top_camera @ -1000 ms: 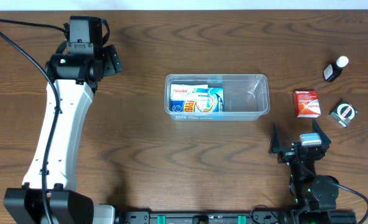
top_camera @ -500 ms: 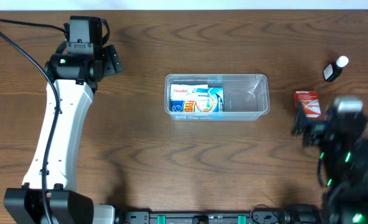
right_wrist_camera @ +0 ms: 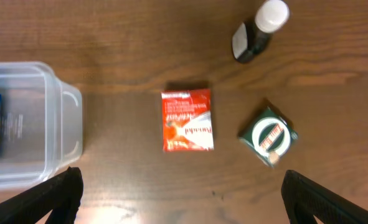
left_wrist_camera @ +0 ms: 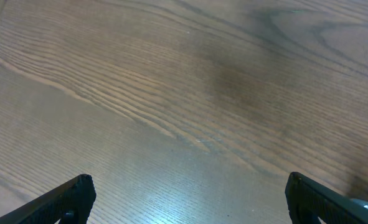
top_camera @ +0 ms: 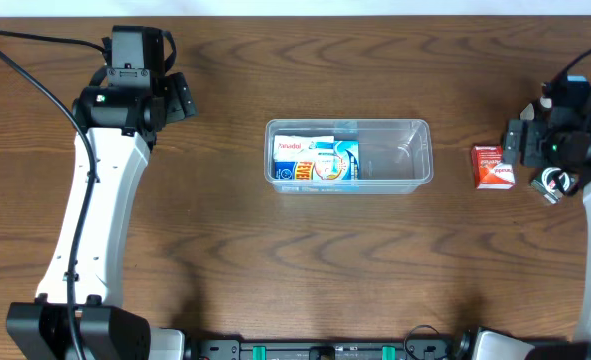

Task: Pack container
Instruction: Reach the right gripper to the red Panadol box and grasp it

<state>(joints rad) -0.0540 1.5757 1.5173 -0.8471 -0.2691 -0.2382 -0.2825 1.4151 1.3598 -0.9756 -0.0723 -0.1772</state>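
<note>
Overhead view, with both wrist views. The container point(top_camera: 400, 160) lies near the middle of the table point(top_camera: 225, 260), its long axis running left to right. Blue-and-white boxes point(top_camera: 315, 160) fill its left half; its right half is bare. Three loose items lie beyond its right end: a red box point(top_camera: 493, 166), nearest the container yet apart from it; a green packet point(right_wrist_camera: 269, 136) near the box on the side away from the container; and a dark bottle point(right_wrist_camera: 255, 31) with a white cap, further back.

We see the right gripper point(right_wrist_camera: 182, 180) spread wide and holding nothing, hovering above this group. In its wrist view the red box sits between the two fingertips and slightly ahead of them, near the centre line. The box's long axis runs roughly square to the line joining the fingertips, so we judge that the jaws would close across its shorter width with little turning of the wrist. From this gripper the container lies to the robot's left, its bare half the nearer end.

The left gripper point(left_wrist_camera: 188, 186) is likewise wide and empty, over bare wood at the far left, well apart from everything. We therefore take the right arm as the nearer one for the coming pick, and the red box as its likely object.
</note>
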